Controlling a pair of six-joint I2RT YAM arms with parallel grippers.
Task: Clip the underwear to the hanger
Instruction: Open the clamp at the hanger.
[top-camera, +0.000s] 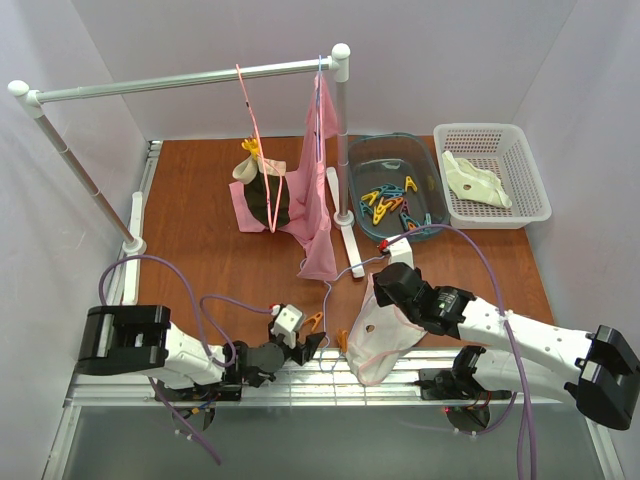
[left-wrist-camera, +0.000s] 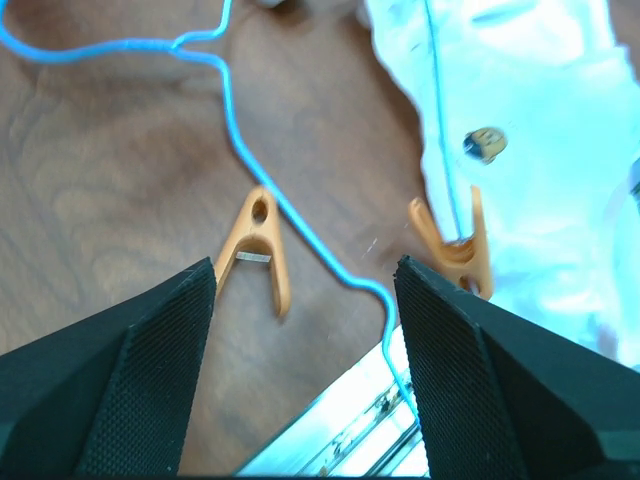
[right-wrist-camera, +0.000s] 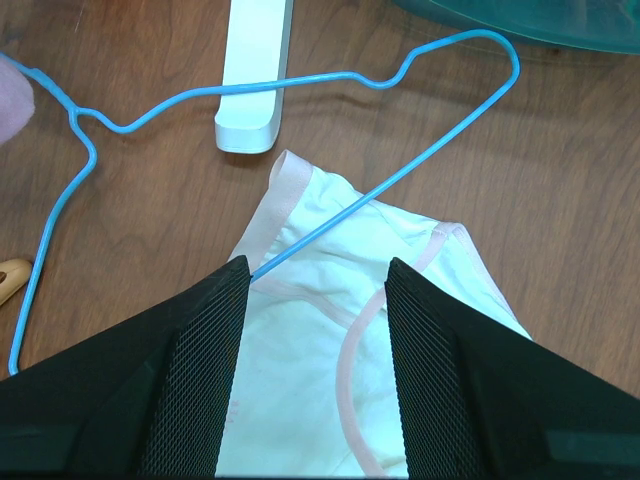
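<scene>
Loose orange clothespin (left-wrist-camera: 258, 245): just beside the hanger (left-wrist-camera: 190, 40) wire, long axis at an angle to it, dead ahead of my wide-open left gripper (left-wrist-camera: 305, 270); underwear (right-wrist-camera: 330, 330) under that hanger, below my open right gripper (right-wrist-camera: 317, 265).

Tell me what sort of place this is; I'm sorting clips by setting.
Likely a robot lab's mock laundry corner: a drying rail with hung clothes, a tub of clothes pegs and a basket sit on a walled-in wooden table.

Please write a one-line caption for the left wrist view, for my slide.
Open left gripper above an orange peg beside the blue hanger; second peg at the underwear edge.
</scene>
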